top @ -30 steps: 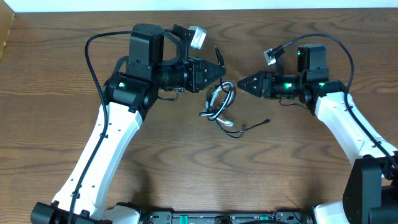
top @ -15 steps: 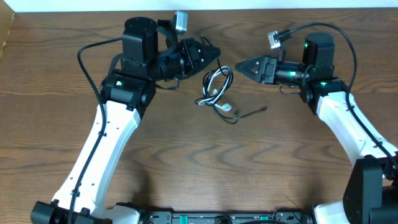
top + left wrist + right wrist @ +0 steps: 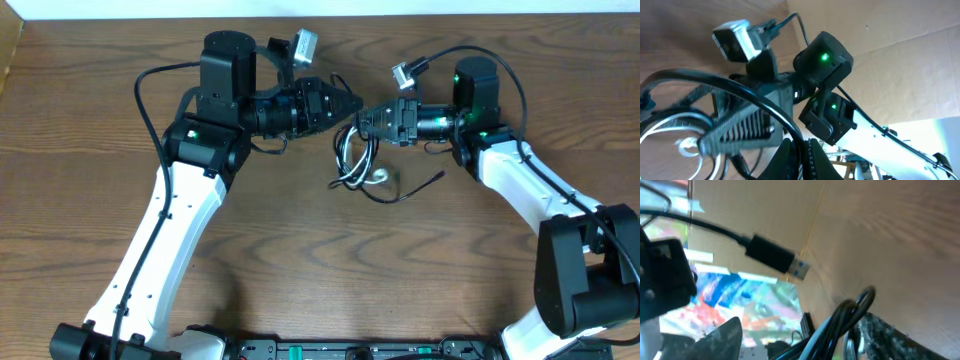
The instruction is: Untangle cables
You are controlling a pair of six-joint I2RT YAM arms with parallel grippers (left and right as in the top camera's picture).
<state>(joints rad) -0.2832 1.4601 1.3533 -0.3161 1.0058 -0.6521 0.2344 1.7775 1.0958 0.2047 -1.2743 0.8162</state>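
The black cord (image 3: 412, 189) and the white cord (image 3: 377, 176) hang looped together in a small bundle above mid-table, the black tail trailing right. My left gripper (image 3: 352, 103) is above the bundle's top and is shut on the black cord (image 3: 740, 90), which arcs up into its fingers (image 3: 790, 157). The white cord (image 3: 685, 145) loops below. My right gripper (image 3: 364, 120) meets it from the right and is open, with cord loops (image 3: 855, 307) between its jaws, close to the right finger (image 3: 890, 335). A black USB plug (image 3: 775, 255) hangs free.
Both arms crowd the middle of the table, fingertips nearly touching. The right gripper's ribbed finger (image 3: 740, 130) fills the left wrist view. Thick arm wires (image 3: 145, 100) loop beside each arm. The table's far edge (image 3: 400, 14) runs close behind.
My right gripper has moved left to the bundle and its jaws have opened around the loops. My left gripper has barely shifted. The bundle has shifted a little right.
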